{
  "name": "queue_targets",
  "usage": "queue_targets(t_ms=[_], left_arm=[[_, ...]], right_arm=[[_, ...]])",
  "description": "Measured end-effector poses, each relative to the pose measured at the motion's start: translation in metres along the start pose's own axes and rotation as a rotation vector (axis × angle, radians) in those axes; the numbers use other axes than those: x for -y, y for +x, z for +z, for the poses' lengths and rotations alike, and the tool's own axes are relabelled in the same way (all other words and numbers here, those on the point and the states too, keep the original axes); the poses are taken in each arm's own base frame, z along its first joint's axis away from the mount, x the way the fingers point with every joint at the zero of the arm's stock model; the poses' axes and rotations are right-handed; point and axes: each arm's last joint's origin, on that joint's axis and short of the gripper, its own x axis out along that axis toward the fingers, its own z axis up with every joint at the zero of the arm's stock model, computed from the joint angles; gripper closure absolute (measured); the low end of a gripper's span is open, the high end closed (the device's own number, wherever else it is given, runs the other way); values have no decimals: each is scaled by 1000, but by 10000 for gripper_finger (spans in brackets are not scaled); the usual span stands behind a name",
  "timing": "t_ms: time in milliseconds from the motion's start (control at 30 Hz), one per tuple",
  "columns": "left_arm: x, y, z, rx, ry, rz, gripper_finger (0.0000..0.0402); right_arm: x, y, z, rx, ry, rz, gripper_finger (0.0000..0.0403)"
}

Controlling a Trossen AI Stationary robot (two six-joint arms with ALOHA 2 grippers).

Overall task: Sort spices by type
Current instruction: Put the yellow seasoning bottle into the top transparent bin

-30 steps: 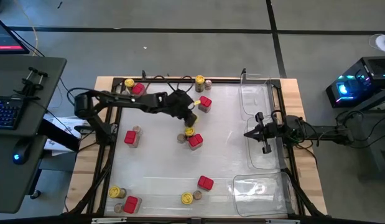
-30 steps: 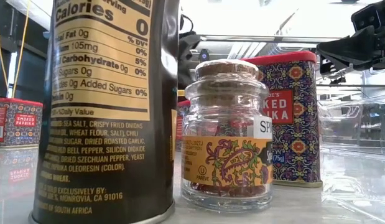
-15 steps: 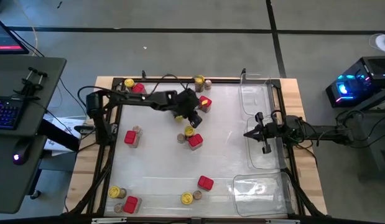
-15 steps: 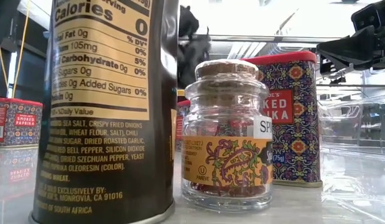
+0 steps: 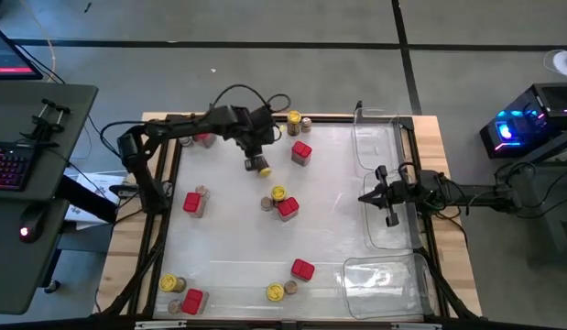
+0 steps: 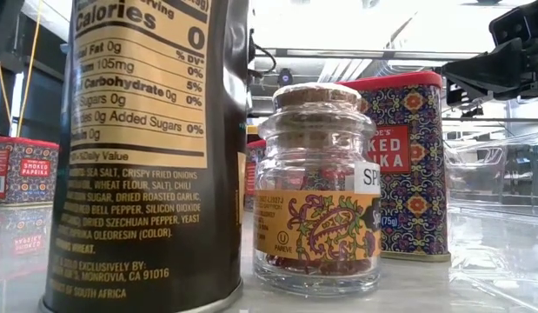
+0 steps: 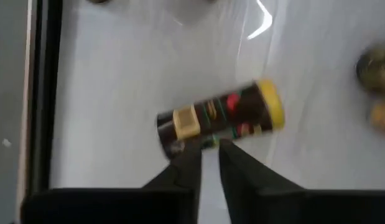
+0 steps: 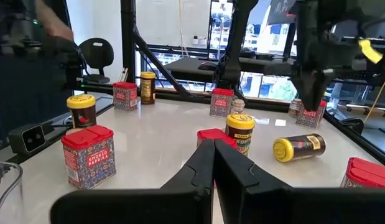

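A round spice jar with a yellow lid [image 5: 262,168] lies on its side on the white table top, also seen in the left wrist view [image 7: 220,116] and the right wrist view [image 8: 298,147]. My left gripper [image 5: 256,154] hangs above it, pointing steeply down, its fingers [image 7: 189,163] a narrow gap apart with nothing between them. My right gripper [image 5: 390,197] waits shut and level at the table's right side, over a clear tray [image 5: 379,151]. Other spices stand in small groups: yellow-lidded jars, red tins and brown-topped jars.
A red tin [image 5: 301,151] stands right of the lying jar. A jar, tin and brown-topped jar [image 5: 278,202] cluster at the middle. More groups stand at the far edge [image 5: 297,118], left [image 5: 195,200] and near edge [image 5: 182,295]. A second clear tray [image 5: 384,280] is near right.
My left gripper has risen and swung from the middle cluster toward the table's far left, rolling its wrist and tipping to point more steeply down. The yellow-lidded jar that was mostly hidden under the left arm now shows, still on its side on the table, left of the far red tin.
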Motion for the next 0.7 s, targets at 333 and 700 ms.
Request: queue_targets(t_ms=[333,700], left_arm=[[8,29,13,-48,356,69,158],[38,57,26,-104,596,76,108]], right_arm=[[0,0,0,-1,0,1,402],[0,0,0,-2,0,1,402]])
